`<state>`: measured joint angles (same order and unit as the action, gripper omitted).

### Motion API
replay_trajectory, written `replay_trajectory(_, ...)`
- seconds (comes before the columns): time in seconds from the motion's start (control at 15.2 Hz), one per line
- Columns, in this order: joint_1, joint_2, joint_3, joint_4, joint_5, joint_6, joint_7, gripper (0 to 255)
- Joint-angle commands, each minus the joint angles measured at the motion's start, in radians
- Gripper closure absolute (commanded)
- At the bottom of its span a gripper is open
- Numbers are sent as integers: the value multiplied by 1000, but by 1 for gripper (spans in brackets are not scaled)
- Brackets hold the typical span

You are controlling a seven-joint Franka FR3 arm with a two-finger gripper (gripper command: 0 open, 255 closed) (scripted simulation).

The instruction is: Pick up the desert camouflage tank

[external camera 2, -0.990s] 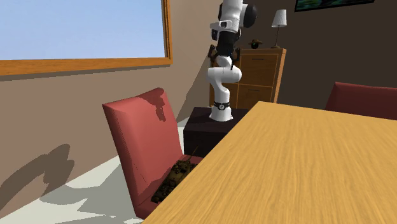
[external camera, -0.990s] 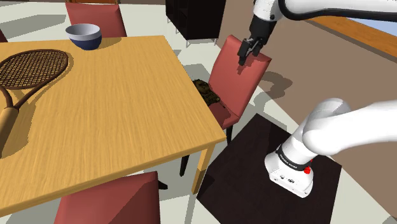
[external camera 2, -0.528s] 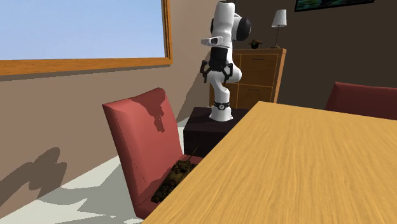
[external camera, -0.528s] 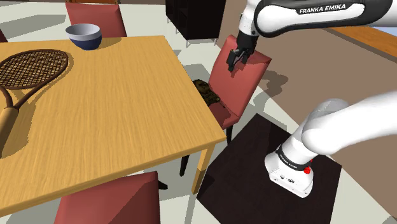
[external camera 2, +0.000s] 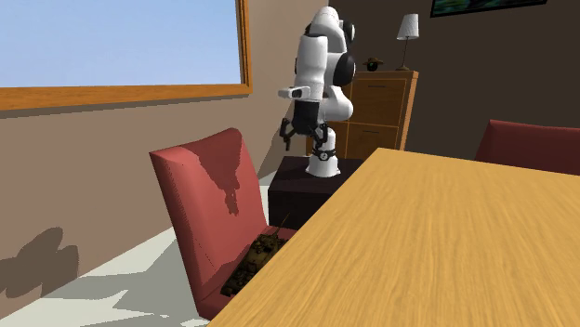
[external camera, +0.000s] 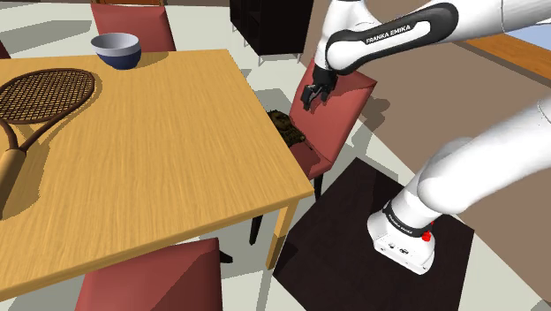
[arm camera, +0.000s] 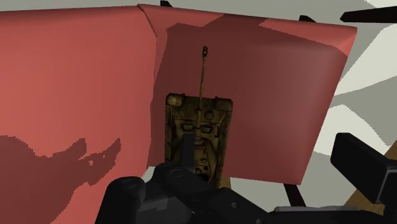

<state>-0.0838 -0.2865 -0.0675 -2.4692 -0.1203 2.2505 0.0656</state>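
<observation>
black two-finger gripper [external camera 2: 306, 141] is coming down. Against the frame a second ago it's sitting lower and further toward the shoulder view's left. It's hanging in front of the backrest of the red padded chair [external camera: 343, 110] rather than over its top edge. white forearm [external camera: 388, 40] is swinging into the shoulder view with its lettering showing. In the second exterior view the hand is dropping from high up by the arm's upper joints to just above the dark box stand [external camera 2: 296, 178], as that view shows it. Fingers [arm camera: 366, 168] are standing wide apart, clasping nothing.

tan-and-brown camouflage toy tank [arm camera: 198, 133] isn't shifting. It's lying on the red chair's seat, right beside the edge of the light wooden table [external camera: 150, 159], below the gripper and apart from it. brown strung racket [external camera: 44, 97] and dark blue bowl [external camera: 116, 49] on the table are staying put too.

Hard to read: the table edge is cutting off part of the tank in both exterior views, leaving just a dark mottled lump. In the wrist view the gripper's own body is covering the tank's near end. The hull top and the thin barrel, pointing away from the hand, are showing clearly.
</observation>
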Motion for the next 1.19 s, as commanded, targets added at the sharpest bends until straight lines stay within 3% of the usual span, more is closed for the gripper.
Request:
replay_trajectory(0.0,-4,72,-9,3,4,67,-1,0)
replay_trajectory(0.59,-32,426,-44,135,67,281,-58,0)
replay_trajectory(1.12,-81,706,-31,308,142,377,-114,0)
